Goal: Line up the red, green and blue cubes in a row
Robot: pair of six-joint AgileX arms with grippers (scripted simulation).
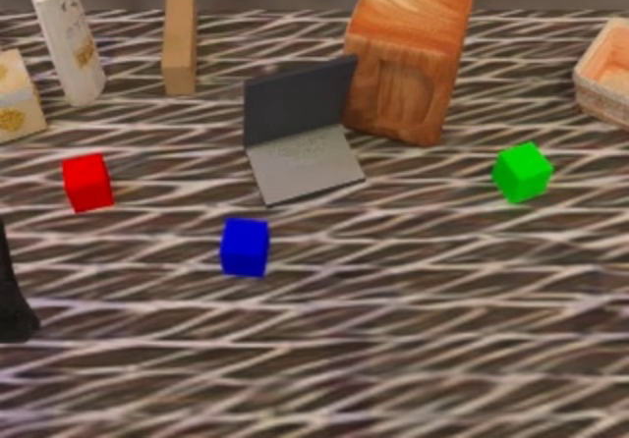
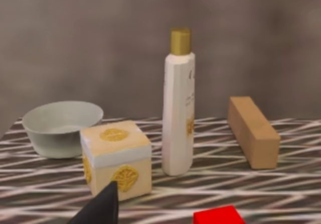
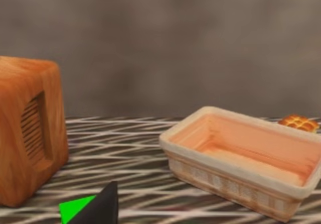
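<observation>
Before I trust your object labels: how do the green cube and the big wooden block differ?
The green cube is small, sharp-edged and plain bright green; the wooden block is far larger, round-cornered and grained orange-brown. The cube's faces are flat, while the block has a slatted recess in one side. Both are box-shaped and rest on the table's right half.

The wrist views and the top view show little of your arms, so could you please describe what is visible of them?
Very little shows. In the top view, a plain black, matte arm part stands at the table's left edge. Each wrist view shows one dark grey to black, tapered, pointed finger: the left hand's and the right hand's. No cables, markings or sleeves are visible, and the right arm is absent from the top view.
</observation>
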